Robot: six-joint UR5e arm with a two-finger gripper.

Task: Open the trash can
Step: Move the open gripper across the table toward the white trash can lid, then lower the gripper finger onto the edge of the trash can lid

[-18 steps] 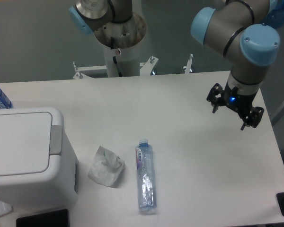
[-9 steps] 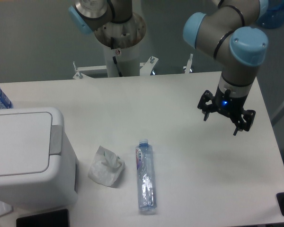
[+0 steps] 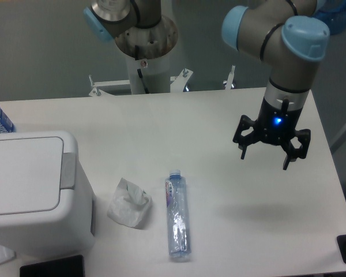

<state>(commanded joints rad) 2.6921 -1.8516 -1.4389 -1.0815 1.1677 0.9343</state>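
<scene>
Black two-finger gripper [image 3: 264,157] hangs above the right half of the white table [image 3: 219,115], fingers spread wide apart and pointing down, nothing between them, a blue light glowing on its body. It sits on the grey arm with light-blue joint caps [image 3: 291,52], and its shadow falls on the tabletop below it. Way over at the left edge sits the large boxy white plastic trash can [image 3: 32,196], flat lid down and closed, grey hinge strip on its right side facing the gripper. The two are well apart. Between them, near the front of the table, lies a crumpled white tissue [image 3: 130,203] just beside the bin, and a clear plastic bottle [image 3: 177,216] lying flat, cap pointing away from the camera.
</scene>
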